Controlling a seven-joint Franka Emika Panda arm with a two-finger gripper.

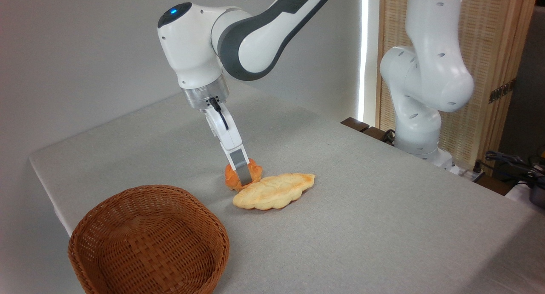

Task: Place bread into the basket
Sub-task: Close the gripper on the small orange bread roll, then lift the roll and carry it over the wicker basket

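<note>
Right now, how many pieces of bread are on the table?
2. The orange bun sits at mid-table under the gripper; the pale braided loaf lies right beside it, to its right. The basket looks empty, though its near inner wall is hidden.

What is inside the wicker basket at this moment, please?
Nothing can be seen inside the basket: only its bare woven bottom and inner wall show. The near wall hides a small strip of the floor. The bread is on the table behind it, at the gripper.
</note>
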